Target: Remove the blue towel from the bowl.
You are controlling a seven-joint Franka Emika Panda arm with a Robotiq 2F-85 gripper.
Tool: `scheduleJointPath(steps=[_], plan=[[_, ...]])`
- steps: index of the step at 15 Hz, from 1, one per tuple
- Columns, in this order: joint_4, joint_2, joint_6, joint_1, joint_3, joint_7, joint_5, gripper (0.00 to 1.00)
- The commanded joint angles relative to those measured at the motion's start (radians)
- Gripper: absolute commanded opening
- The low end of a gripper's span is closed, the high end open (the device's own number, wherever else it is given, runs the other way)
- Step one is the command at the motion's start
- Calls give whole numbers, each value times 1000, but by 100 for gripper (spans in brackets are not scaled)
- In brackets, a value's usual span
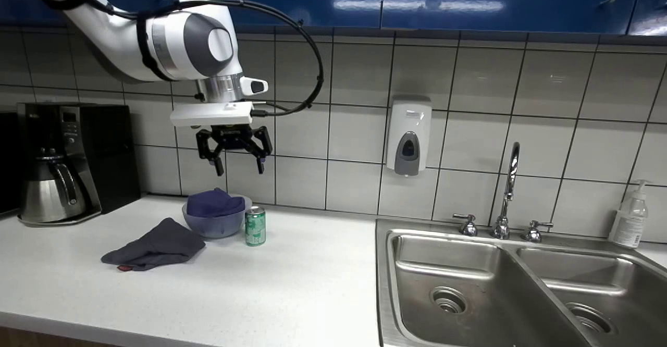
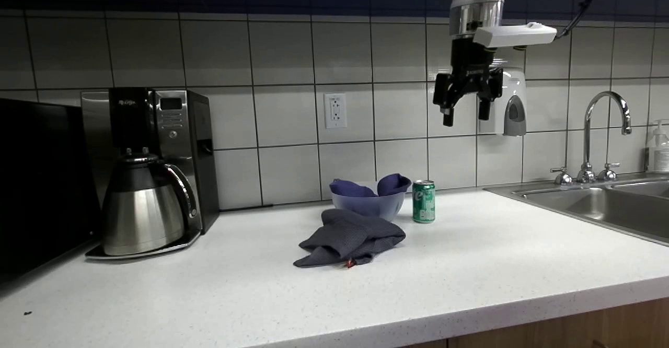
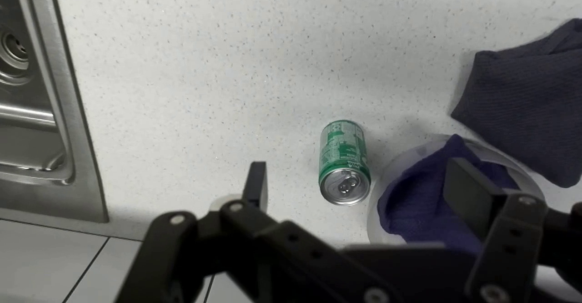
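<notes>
The blue-purple towel (image 1: 214,204) lies bunched in a translucent bowl (image 1: 219,227) near the wall. In an exterior view, two humps of the towel (image 2: 393,184) rise above the rim of the bowl (image 2: 368,207). My gripper (image 1: 240,173) is open and empty, well above the counter and the bowl. It also hangs open in an exterior view (image 2: 466,122). In the wrist view the gripper (image 3: 359,182) spans the can and part of the bowl (image 3: 379,228); its right finger covers part of the towel (image 3: 416,203). Nothing is between the fingers.
A green can (image 1: 255,226) stands upright close beside the bowl. A dark grey cloth (image 1: 156,245) lies on the counter in front of the bowl. A coffee maker (image 2: 151,181) stands along the wall. A steel sink (image 1: 385,284) is on the far side of the can.
</notes>
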Motion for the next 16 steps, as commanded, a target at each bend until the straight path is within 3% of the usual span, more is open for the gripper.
scheduleJointPath(steps=[1,9,16], plan=[[25,67,86,-7,31,88,-6,100],[83,216,256,-2,49,194,-9,100],[200,373,309,21,48,220,11,100]])
